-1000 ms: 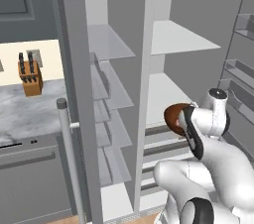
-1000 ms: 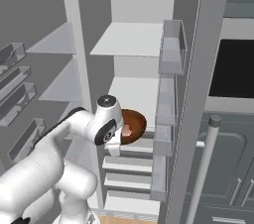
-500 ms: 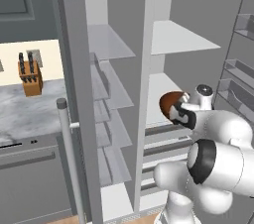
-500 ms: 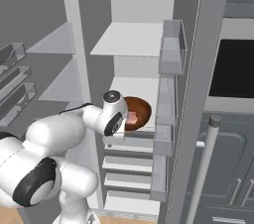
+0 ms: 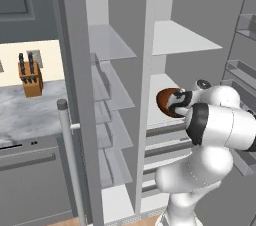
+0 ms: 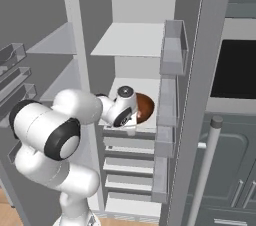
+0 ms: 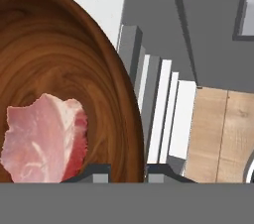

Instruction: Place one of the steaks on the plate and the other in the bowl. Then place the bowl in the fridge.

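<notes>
The dark reddish-brown wooden bowl [image 7: 59, 44] holds one pinkish-red marbled steak [image 7: 44, 139]. My gripper [image 7: 128, 171] is shut on the bowl's rim, one finger inside and one outside. The bowl [image 5: 167, 101] hangs at the mouth of the open fridge [image 5: 125, 45], just above a middle shelf of the right compartment. From the right it shows as a brown bowl [image 6: 145, 107] behind my wrist, over the pale shelf [image 6: 132, 40] stack. The plate is out of view.
The open fridge door [image 6: 200, 70] with its bins [image 6: 167, 90] stands close on the right. A built-in oven [image 6: 235, 70] lies beyond it. A knife block [image 5: 30, 76] sits on the marble counter [image 5: 30, 115] to the left. Wooden floor [image 7: 223, 134] shows below the drawers.
The arm has reached forward and slightly up, carrying the bowl from in front of the fridge deeper in over the middle shelf. The grip has stayed shut.
</notes>
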Tool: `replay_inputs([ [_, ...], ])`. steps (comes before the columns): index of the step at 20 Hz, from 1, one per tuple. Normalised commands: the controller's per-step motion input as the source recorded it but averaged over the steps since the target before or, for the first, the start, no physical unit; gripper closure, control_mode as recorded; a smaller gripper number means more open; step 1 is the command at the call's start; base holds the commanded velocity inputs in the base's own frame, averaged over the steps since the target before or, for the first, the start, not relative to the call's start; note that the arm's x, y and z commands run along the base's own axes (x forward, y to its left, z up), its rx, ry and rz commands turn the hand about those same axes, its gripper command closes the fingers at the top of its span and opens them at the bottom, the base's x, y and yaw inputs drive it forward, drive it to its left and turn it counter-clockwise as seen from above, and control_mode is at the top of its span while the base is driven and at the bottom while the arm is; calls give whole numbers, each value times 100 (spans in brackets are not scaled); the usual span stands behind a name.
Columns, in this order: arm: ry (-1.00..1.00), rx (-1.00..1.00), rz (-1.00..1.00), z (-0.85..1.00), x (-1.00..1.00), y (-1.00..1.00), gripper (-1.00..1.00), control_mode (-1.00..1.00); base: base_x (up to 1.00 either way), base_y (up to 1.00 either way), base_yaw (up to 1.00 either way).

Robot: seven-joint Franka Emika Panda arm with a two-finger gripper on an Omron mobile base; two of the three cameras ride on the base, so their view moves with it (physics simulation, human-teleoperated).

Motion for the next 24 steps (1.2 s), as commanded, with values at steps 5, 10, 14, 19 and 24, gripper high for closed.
replay_inputs([
  [5, -4, 0, 11, -35, 32, 0, 100, -100, 0, 0, 0],
  [10, -3, -4, -7, -43, 28, 0, 100, -100, 0, 0, 0],
  [14, 4, -12, -13, -21, 45, 3, 100, -100, 0, 0, 0],
  [19, 0, -12, -15, -6, 36, 20, 100, -100, 0, 0, 0],
  [24, 0, -5, -9, 0, 27, 30, 100, -100, 0, 0, 0],
])
